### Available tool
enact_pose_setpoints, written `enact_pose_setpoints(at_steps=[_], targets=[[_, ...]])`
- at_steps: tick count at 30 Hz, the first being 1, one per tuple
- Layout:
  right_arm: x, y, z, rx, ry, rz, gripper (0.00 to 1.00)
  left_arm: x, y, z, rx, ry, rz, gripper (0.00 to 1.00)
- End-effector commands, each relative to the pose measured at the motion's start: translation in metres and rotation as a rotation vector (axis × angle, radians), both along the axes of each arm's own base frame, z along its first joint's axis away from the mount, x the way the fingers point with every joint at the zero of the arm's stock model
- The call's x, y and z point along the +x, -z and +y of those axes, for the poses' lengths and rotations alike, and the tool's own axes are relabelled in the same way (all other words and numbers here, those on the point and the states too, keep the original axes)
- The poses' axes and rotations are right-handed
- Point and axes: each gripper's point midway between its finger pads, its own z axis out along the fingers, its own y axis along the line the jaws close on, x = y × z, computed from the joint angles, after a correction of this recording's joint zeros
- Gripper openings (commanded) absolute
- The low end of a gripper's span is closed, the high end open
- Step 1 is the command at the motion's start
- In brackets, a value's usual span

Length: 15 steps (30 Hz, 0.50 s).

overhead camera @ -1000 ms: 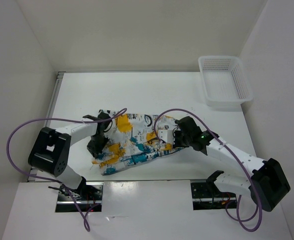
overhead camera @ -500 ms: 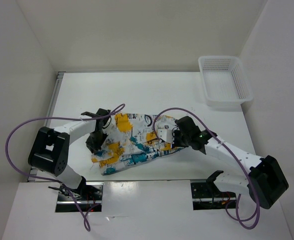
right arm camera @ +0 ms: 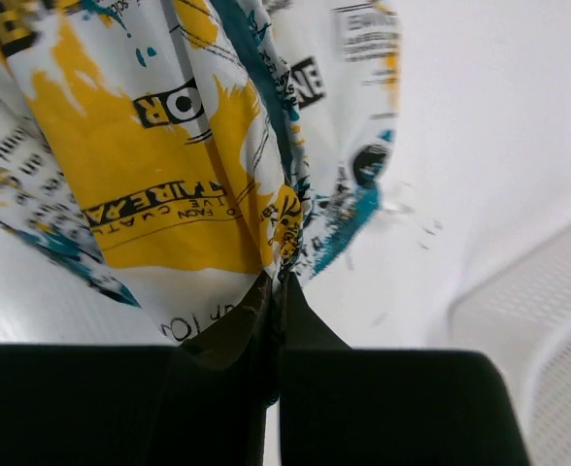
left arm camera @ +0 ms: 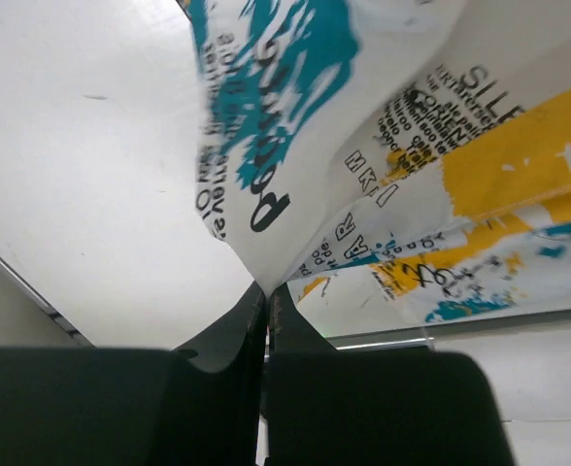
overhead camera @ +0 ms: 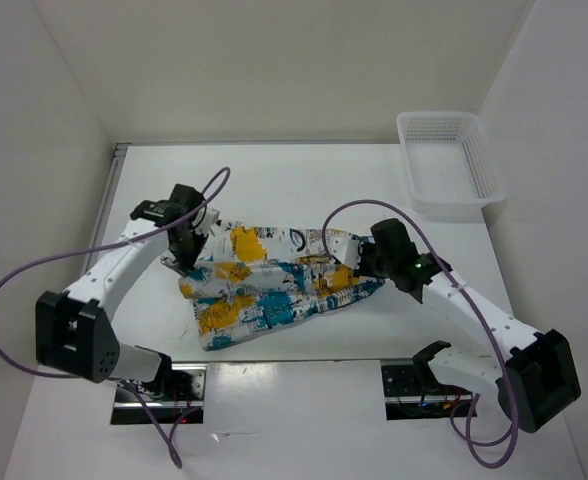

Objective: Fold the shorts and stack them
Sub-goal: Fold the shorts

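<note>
left gripper [left arm camera: 266,293] clamped on left edge of the shorts [overhead camera: 274,288], right gripper [right arm camera: 278,283] clamped on right edge; fabric spread between them

Parts that hide or run off the picture

In the left wrist view the shorts [left arm camera: 412,146] spill past the top and right edges. The teal print up there is smeared, and the left gripper [left arm camera: 266,291] is cut off at the bottom. In the right wrist view the shorts run off the top and left. The right gripper [right arm camera: 278,283] is cut off at the bottom, and only a blurry corner of the mesh basket [right arm camera: 548,340] shows. From above, both grippers' fingertips are too small and dark to pick out.
</note>
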Motion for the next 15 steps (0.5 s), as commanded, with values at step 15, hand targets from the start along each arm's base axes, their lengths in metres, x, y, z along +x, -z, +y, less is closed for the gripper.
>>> enact_pose_setpoints(at_steps=[15], targets=[[-0.011, -0.058, -0.051, -0.106, -0.033, -0.374, 0.00, -0.105, -0.025, -0.057, -0.173, 0.266, 0.257, 0.02]])
